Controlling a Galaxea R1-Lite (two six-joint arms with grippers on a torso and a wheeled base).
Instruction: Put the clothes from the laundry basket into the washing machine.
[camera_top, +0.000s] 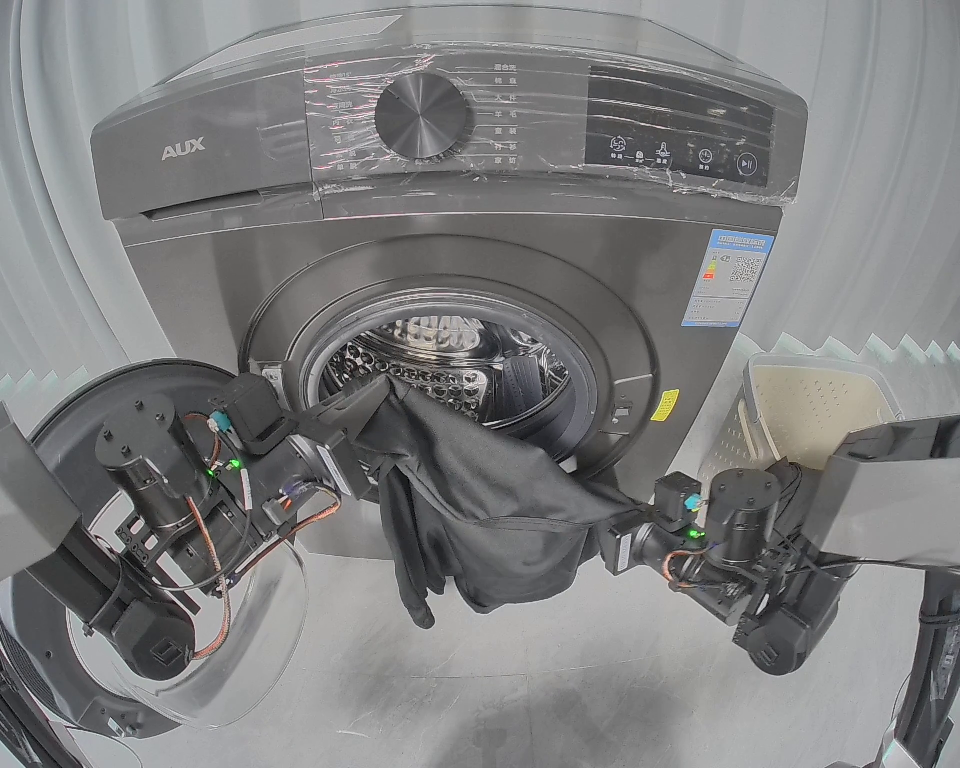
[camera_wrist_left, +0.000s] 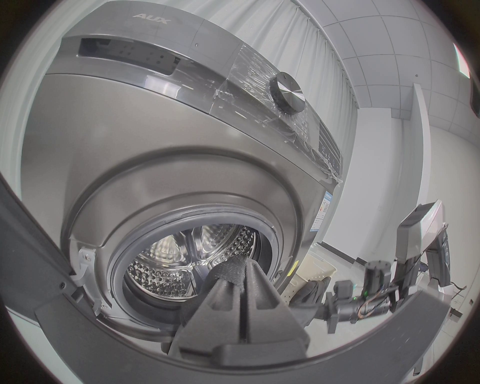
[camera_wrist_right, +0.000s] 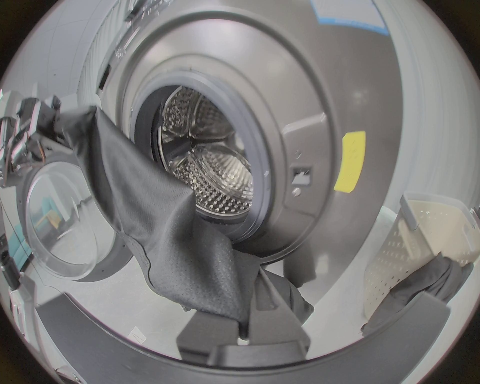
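Head view: washing machine (camera_top: 200, 270), grey floor (camera_top: 560, 690), pale curtains (camera_top: 880, 200).

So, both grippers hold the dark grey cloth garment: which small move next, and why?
Probably raise the right gripper toward the steel drum's round opening. The dark grey garment hangs mostly outside, below it, while the left gripper holds its end at the opening.

bright, even light from above — glare on the steel drum (camera_wrist_right: 220, 185) and control-panel wrap (camera_top: 480, 120), wrist views bowed, dark-cornered.
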